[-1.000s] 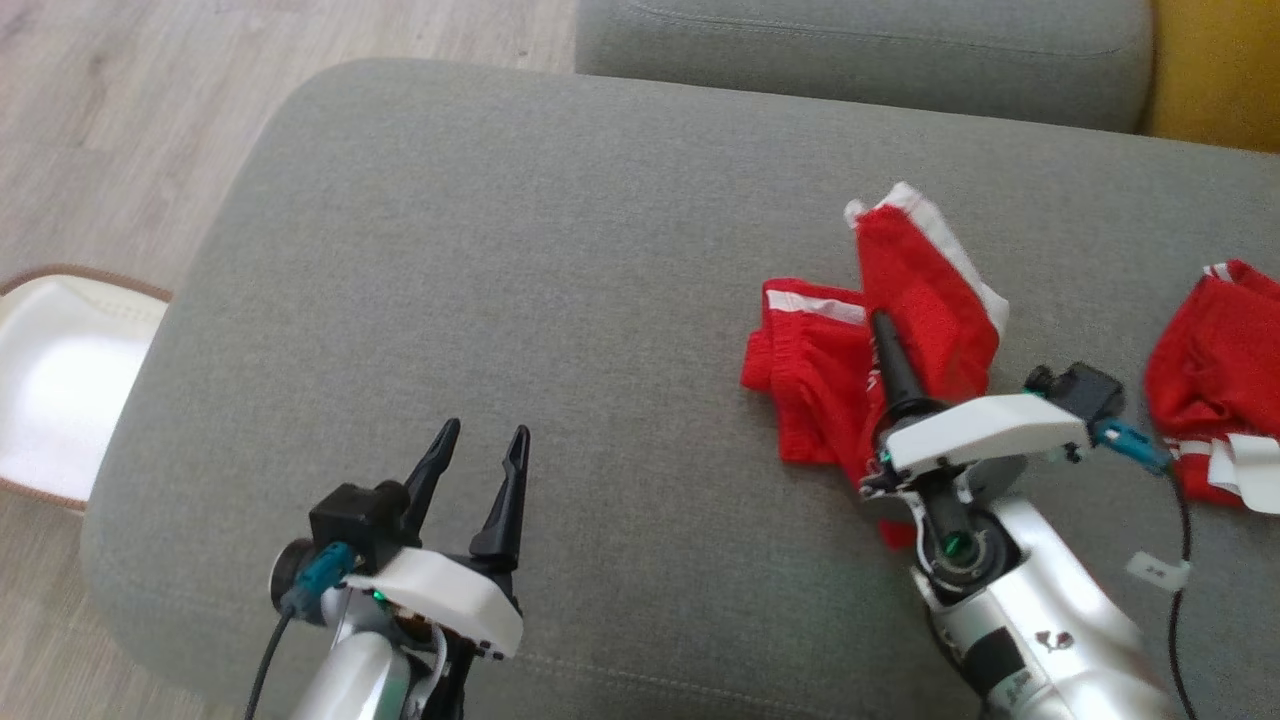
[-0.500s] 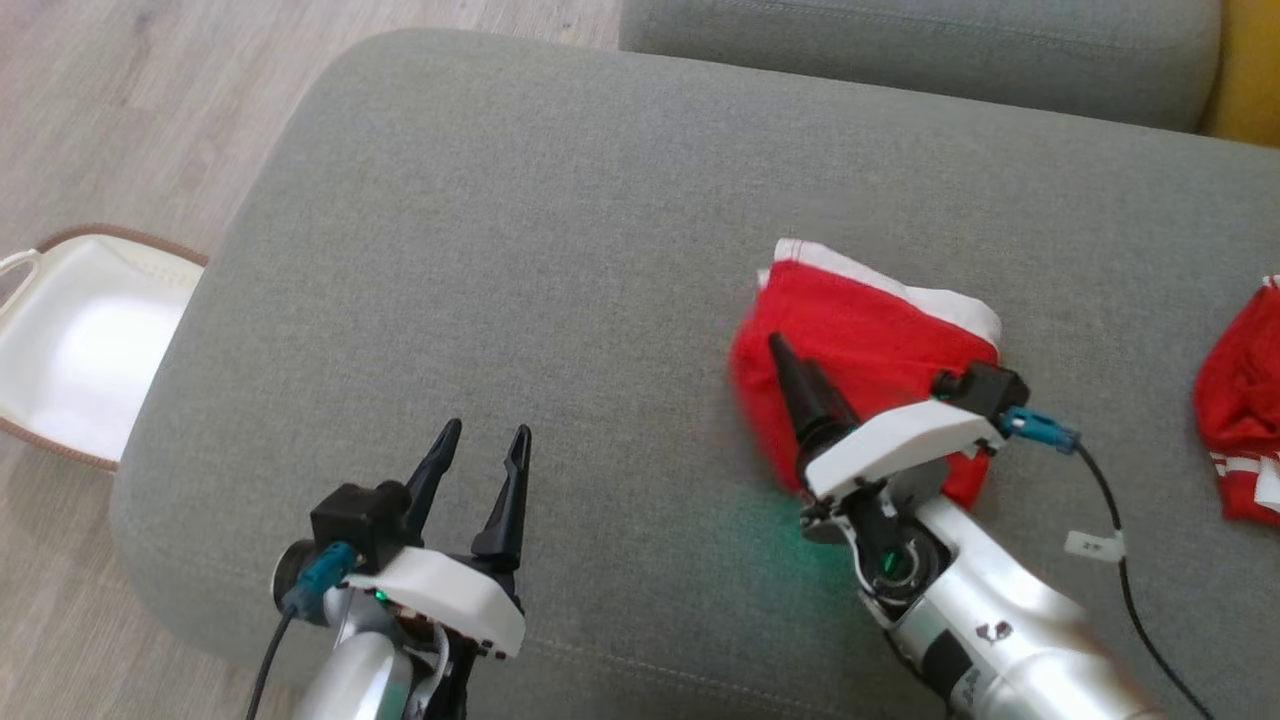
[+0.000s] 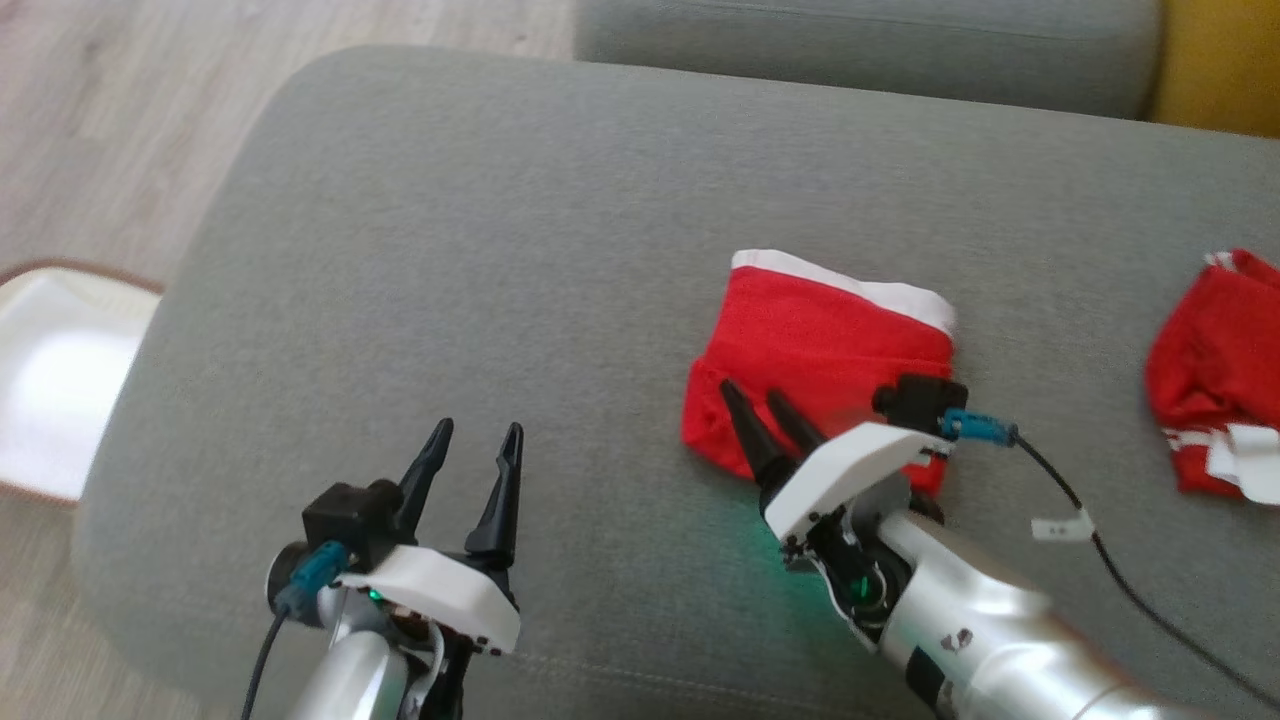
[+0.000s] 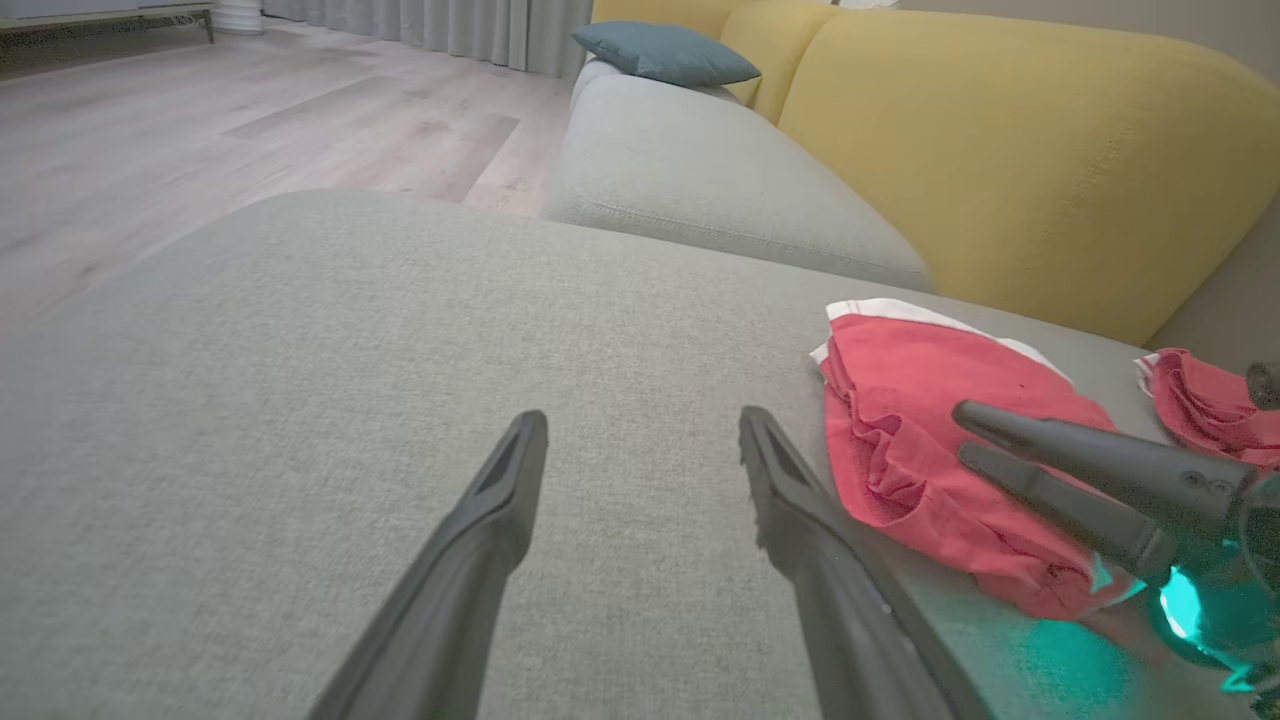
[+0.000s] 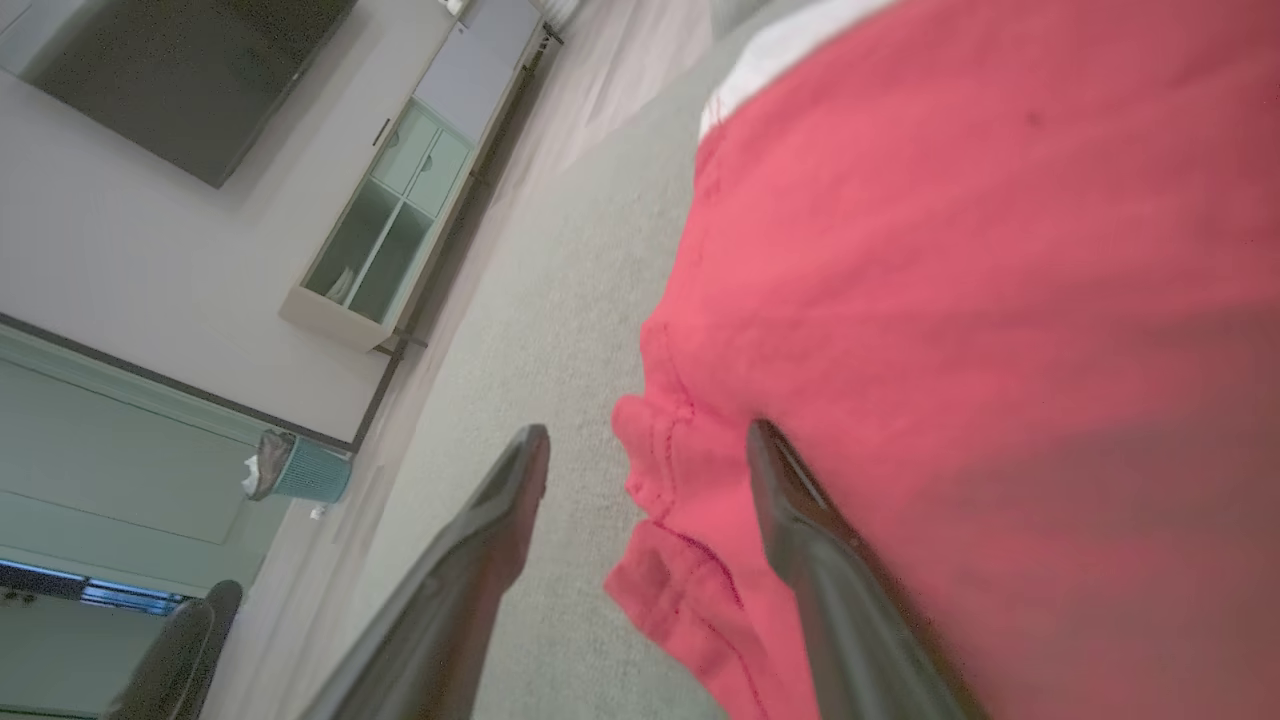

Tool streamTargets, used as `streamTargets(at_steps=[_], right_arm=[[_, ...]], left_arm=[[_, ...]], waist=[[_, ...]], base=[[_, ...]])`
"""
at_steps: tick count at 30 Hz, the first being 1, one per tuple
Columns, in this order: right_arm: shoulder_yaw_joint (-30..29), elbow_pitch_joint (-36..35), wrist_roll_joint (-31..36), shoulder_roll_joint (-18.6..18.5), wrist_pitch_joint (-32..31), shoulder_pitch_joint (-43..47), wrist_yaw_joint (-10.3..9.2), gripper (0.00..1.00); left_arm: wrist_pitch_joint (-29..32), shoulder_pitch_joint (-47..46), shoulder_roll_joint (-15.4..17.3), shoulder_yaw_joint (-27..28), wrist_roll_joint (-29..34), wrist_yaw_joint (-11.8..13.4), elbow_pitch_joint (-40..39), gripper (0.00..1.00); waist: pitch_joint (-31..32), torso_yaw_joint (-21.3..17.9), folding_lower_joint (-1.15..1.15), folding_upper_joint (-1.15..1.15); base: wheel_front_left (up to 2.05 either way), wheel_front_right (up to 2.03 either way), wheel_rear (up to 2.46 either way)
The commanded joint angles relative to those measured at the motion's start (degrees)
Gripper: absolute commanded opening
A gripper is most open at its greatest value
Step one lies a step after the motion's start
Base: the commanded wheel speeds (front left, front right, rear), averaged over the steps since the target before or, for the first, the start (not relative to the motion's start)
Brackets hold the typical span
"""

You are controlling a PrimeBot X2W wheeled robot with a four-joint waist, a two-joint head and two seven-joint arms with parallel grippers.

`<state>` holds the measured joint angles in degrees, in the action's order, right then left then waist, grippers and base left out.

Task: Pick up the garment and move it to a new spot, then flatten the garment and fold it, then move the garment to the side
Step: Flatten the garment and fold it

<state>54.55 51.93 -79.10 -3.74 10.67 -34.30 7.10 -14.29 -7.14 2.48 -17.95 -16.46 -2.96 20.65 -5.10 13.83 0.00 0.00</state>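
Far left, the white tub with the brown rim (image 3: 50,390) sits on the wood floor, out of the way. Next, the left gripper (image 3: 480,428) hangs over the big soft grey couch cushion (image 3: 450,250). Its two hard, dark, pointy fingers are spread wide with nothing in them.

Right of the middle lies the red cloth garment with the white band (image 3: 820,340), folded into a puffy square on the woven cushion. The right gripper (image 3: 750,392) is spread wide too and holds nothing. Its tips sit at the garment's near-left corner, with one finger (image 5: 800,520) over the red cloth.

If that finger catches the frilly hem as it moves, the fold could pop open. A hard push could bunch up the thin, floppy cloth.

Far right lies a crumpled red and white cloth (image 3: 1210,370). The garment could get mixed up with it if it slides too far that way.
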Motion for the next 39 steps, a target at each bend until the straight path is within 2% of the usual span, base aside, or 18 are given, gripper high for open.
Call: streamTargets(at_steps=[1,7,10,13,17,19,21,24,26,30,39], right_arm=[[0.9,-0.5,1.6,0.9,1.4,-2.8,0.39,1.0],[0.4,2.7,8.9,0.7,4.1,-5.7,0.39,1.0],[-3.9,4.1,16.9,-1.4,4.3,-7.8,0.39,1.0],[-12.3,2.1,26.8,-3.7,4.3,-6.9,0.39,1.0],[-27.3,-5.5,43.8,-5.3,4.3,-0.4,0.39,1.0],[-35.2,-11.8,53.6,-4.6,4.3,4.9,0.39,1.0],[-42.9,-18.5,61.2,-2.0,4.3,11.0,0.39,1.0],[-49.4,-28.5,70.6,0.3,4.3,19.1,0.39,1.0],[-51.7,-33.8,71.9,0.8,4.3,23.4,0.39,1.0],[-51.4,-40.4,69.6,0.8,4.3,29.2,0.39,1.0],[-51.7,-43.0,68.8,0.9,4.3,32.5,0.39,1.0]], left_arm=[[-0.7,-1.5,0.4,2.0,0.1,0.2,-1.7,1.0],[-0.7,-1.3,0.4,3.8,0.4,0.4,-3.1,1.0],[-0.7,-1.4,0.4,4.8,0.2,0.5,-4.6,1.0],[-0.7,-1.7,0.4,6.1,0.1,0.9,-6.4,1.0],[-0.7,-1.7,0.4,7.6,-0.1,1.1,-8.4,1.0],[-0.7,-1.6,0.4,8.2,-0.1,1.2,-9.1,1.0],[-0.7,-1.4,0.4,8.6,-0.1,1.2,-9.6,1.0],[-0.7,-1.0,0.4,8.8,0.0,1.2,-10.3,1.0],[-0.7,-0.5,0.4,8.9,0.2,1.1,-10.7,1.0],[-0.7,1.0,0.4,9.2,0.7,1.1,-11.2,1.0],[-0.7,3.2,0.4,8.9,2.1,1.0,-12.1,1.0]], waist=[[0.6,-1.6,0.0,0.0],[2.0,-6.2,0.0,0.0],[2.4,-8.3,0.0,0.0],[2.5,-10.2,0.0,0.0],[2.4,-12.2,0.0,0.0],[2.3,-12.9,0.0,0.0],[2.2,-13.5,0.0,0.0],[2.0,-14.0,0.0,0.0],[1.9,-14.2,0.0,0.0],[1.6,-14.4,0.0,0.0],[1.7,-13.5,0.0,0.0]], base=[[0.0,0.0,0.0],[0.0,0.0,0.0],[0.0,0.0,0.0],[0.0,0.0,0.0],[0.0,0.0,0.0],[0.0,0.0,0.0],[0.0,0.0,0.0],[0.0,0.0,0.0],[0.0,0.0,0.0],[0.0,0.0,0.0],[0.0,0.0,0.0]])
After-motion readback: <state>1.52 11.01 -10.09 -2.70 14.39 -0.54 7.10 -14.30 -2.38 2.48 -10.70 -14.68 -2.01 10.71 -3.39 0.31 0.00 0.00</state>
